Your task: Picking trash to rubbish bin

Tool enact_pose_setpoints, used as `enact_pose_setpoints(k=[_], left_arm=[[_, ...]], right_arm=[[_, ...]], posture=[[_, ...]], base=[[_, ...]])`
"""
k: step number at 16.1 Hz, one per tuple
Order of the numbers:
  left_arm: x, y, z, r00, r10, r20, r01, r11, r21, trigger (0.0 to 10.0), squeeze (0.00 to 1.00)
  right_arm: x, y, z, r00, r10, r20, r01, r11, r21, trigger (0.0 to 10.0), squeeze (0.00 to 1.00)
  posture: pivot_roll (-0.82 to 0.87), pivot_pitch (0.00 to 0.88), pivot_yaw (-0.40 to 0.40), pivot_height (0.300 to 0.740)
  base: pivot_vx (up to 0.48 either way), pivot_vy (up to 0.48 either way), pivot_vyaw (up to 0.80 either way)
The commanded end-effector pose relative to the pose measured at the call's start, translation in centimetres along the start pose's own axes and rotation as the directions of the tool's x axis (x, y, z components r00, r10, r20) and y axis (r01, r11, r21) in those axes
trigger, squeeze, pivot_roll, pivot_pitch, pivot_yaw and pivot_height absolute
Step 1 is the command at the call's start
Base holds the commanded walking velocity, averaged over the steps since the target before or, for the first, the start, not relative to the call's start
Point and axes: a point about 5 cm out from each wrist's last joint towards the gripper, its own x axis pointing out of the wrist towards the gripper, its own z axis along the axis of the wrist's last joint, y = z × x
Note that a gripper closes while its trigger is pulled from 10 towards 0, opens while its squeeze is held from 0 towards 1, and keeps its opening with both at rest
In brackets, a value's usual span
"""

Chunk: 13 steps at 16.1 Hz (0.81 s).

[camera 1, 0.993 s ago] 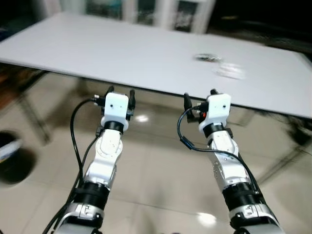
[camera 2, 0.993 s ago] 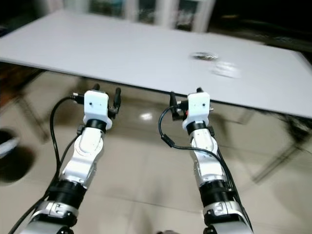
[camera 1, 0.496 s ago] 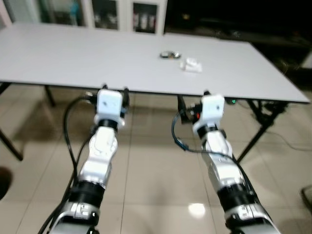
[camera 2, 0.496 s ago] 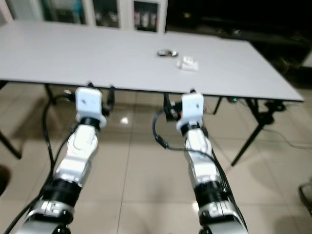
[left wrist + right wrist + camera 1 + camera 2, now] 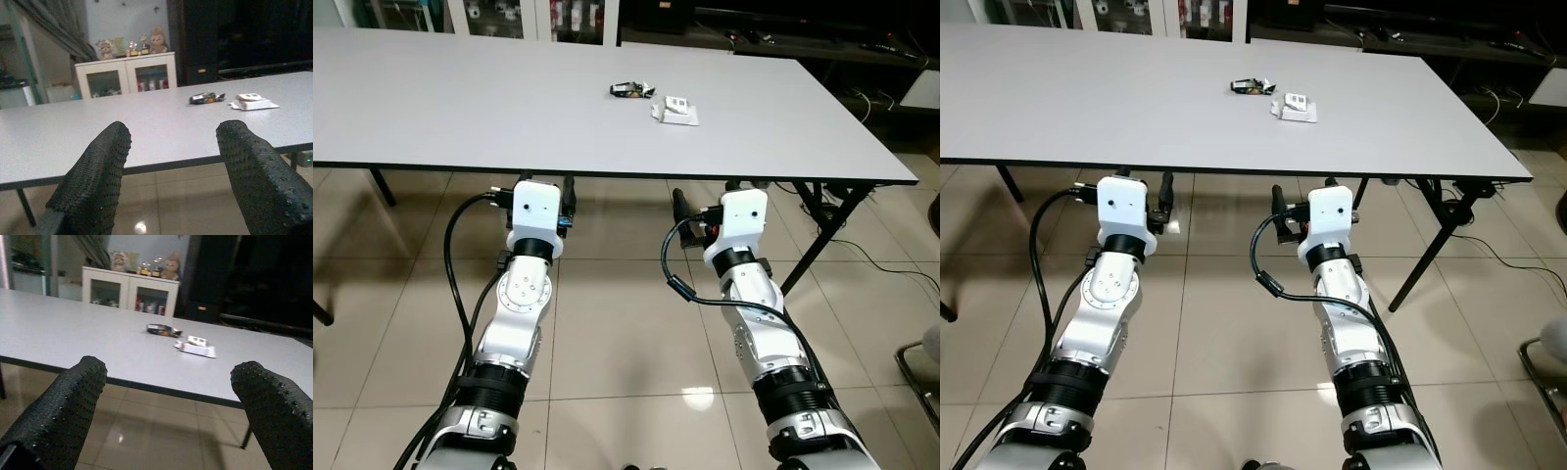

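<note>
On the long grey rectangular table, well beyond both arms, lie a small dark crumpled wrapper and just beside it a flat white packet. The left gripper and right gripper hang wide apart, empty, near the table's edge. Better to step closer first, then reach over with the right arm

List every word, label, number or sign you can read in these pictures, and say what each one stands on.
No text can be read.
White packet on the grey table: small dark marks on top, too small to read.
Dark wrapper beside it: colour patches, no legible print.
Items in the white cabinet: labels blurred.
</note>
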Motion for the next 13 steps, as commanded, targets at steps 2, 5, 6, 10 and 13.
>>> enact_pose_setpoints(k=[2,5,6,10,13], left_arm=[[0.40,0.10,0.64,1.000,0.002,0.009,-0.002,1.000,-0.011,10.0,0.00],[0.55,0.28,0.34,1.000,0.004,-0.016,-0.004,1.000,-0.002,10.0,0.00],[0.58,0.21,0.28,1.000,-0.001,-0.018,0.001,1.000,-0.010,10.0,0.00],[0.51,-0.07,0.33,1.000,-0.015,-0.022,0.015,1.000,-0.015,10.0,0.00],[0.52,-0.04,0.39,1.000,-0.020,-0.021,0.020,1.000,-0.020,10.0,0.00]], right_arm=[[0.00,0.13,0.26,1.000,0.009,0.008,-0.009,1.000,0.003,10.0,0.00],[0.05,0.19,0.23,1.000,0.014,0.006,-0.014,1.000,0.002,10.0,0.00],[0.06,0.23,0.22,1.000,0.016,0.006,-0.016,1.000,0.001,10.0,0.00],[0.03,0.40,0.27,1.000,0.024,0.009,-0.024,1.000,0.005,10.0,0.00],[0.09,0.40,0.33,1.000,0.024,0.011,-0.024,1.000,0.006,10.0,0.00]], posture=[[-0.02,0.010,-0.074,0.740],[-0.02,0.009,-0.074,0.740],[-0.02,0.008,-0.074,0.740],[-0.02,0.013,-0.075,0.740],[-0.01,0.011,-0.074,0.740]], base=[[0.000,0.000,0.00],[0.294,0.000,0.00],[0.337,0.000,0.00],[0.353,0.000,0.00],[0.354,0.000,0.00]])
